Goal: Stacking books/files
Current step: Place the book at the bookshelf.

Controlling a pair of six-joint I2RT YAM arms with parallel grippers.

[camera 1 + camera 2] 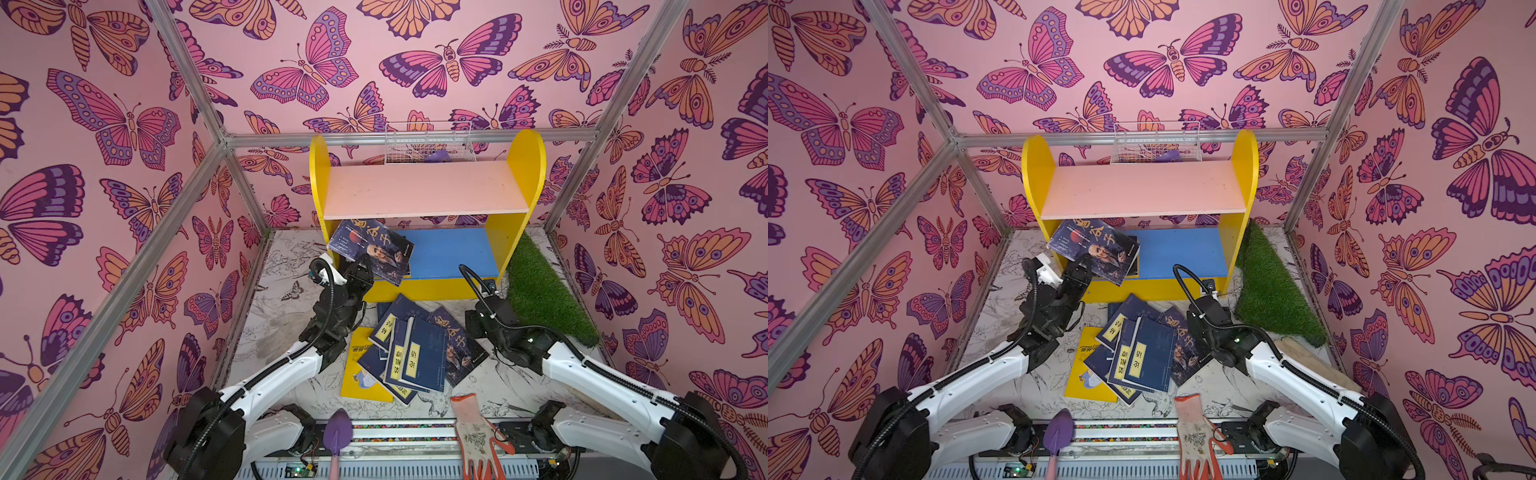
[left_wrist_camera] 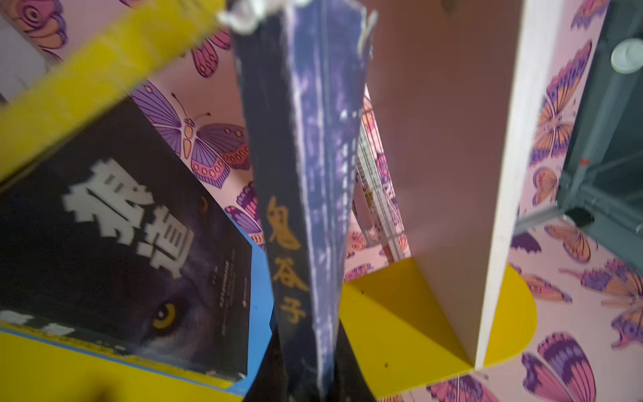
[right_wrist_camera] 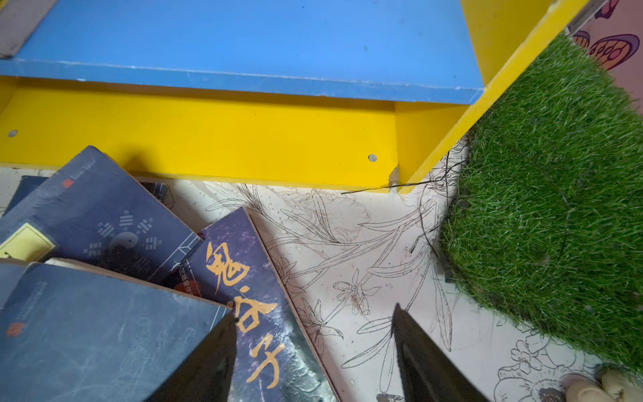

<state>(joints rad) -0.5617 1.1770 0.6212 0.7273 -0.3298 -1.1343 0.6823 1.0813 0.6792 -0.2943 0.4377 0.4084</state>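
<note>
Left gripper [image 1: 367, 267] is clenched on the frayed portrait paperback [image 1: 371, 249], tilted over the smooth blue shelf [image 1: 451, 253], mostly covering the wolf-cover book [image 2: 121, 243]. Right gripper [image 3: 313, 309] hangs spread and empty over the scuffed navy pile [image 1: 411, 353] on the table.

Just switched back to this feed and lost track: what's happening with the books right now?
The left gripper is shut on a dark portrait book, holding it tilted at the blue lower shelf, where the black wolf-face book already lies. The right gripper is open and empty, hovering over the edge of the pile of books on the table.
</note>
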